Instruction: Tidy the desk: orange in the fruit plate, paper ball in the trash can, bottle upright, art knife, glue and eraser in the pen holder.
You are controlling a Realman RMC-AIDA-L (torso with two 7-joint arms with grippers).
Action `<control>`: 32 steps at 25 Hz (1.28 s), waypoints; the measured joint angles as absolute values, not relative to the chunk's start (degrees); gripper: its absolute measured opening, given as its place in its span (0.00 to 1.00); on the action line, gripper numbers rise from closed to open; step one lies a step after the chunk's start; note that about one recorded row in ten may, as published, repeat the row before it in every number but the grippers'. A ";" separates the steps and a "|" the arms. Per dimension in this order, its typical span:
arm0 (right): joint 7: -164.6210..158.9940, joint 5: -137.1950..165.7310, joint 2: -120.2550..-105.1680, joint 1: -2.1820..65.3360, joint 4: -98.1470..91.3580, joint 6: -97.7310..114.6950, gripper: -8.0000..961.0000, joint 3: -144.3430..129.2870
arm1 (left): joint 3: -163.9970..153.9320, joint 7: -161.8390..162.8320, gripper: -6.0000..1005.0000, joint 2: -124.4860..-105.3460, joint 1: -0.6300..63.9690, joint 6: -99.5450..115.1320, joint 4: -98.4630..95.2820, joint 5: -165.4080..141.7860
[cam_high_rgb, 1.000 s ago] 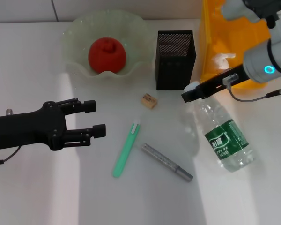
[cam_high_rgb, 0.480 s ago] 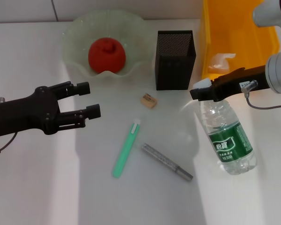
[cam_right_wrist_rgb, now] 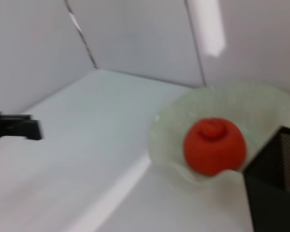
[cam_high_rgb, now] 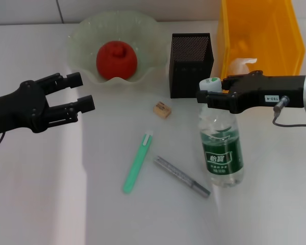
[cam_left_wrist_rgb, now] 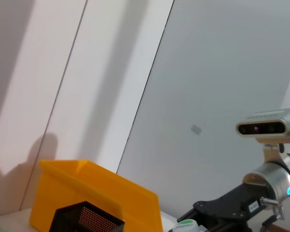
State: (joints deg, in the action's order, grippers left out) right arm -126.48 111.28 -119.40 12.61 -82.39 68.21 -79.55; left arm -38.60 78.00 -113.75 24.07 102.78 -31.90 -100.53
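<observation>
Swinging up from its slanted lie of a second ago, the bottle (cam_high_rgb: 222,153) is still tilted over the desk (cam_high_rgb: 51,204), base toward six o'clock and white cap toward twelve, just off the pen holder's (cam_high_rgb: 190,64) five o'clock corner. The right gripper (cam_high_rgb: 214,96) has travelled inward with it and is clamped on the neck just under the cap, its black fingers (cam_high_rgb: 233,98) pinching from either side; the left wrist view catches the same grip from afar, the cap (cam_left_wrist_rgb: 185,225) poking out below that arm. Meanwhile the left gripper (cam_high_rgb: 80,92) has drawn back toward nine o'clock and risen a little, jaws spread wide and holding nothing, hovering at about seven o'clock of the fruit plate (cam_high_rgb: 81,35). So the bottle step is still under way: what remains, I judge, is to bring it upright, settle the base flat and let go without tipping it. Elsewhere, the orange (cam_high_rgb: 116,59) already sits in the plate, and a pale crumpled shape that may be the paper ball (cam_high_rgb: 240,64) shows against the near wall of the trash can (cam_high_rgb: 257,30), though that is hard to confirm. Still loose on the desk are the eraser (cam_high_rgb: 162,109) at six o'clock of the pen holder, the green art knife (cam_high_rgb: 137,162) below it, and the grey glue stick (cam_high_rgb: 182,176) beside the knife, near the bottle's base.
</observation>
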 joint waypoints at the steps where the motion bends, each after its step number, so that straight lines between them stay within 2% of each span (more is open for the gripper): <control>1: -124.39 109.71 -119.39 12.11 -82.41 68.32 0.46 -79.53 | -37.76 77.98 0.79 -113.74 23.98 102.84 -31.89 -100.54; 7: -115.60 101.51 -119.33 11.21 -81.91 68.19 0.46 -79.52 | -36.96 77.88 0.79 -113.73 23.54 103.05 -31.66 -100.55; 13: -107.62 92.18 -119.41 14.22 -76.82 67.90 0.46 -78.83 | -35.38 77.41 0.78 -113.83 22.33 103.35 -31.43 -100.55; 26: -85.88 70.62 -119.68 31.60 -45.60 67.09 0.47 -80.48 | -29.06 75.31 0.78 -114.14 18.26 104.39 -31.32 -100.54; 32: -77.72 63.12 -119.80 35.39 -37.85 67.03 0.49 -83.32 | -28.35 74.65 0.78 -114.32 17.19 104.42 -31.27 -100.54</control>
State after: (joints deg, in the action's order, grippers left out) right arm -77.72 63.12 -119.80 35.39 -37.85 67.03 -83.32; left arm -28.35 74.65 -114.32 17.19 104.42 -31.27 -100.54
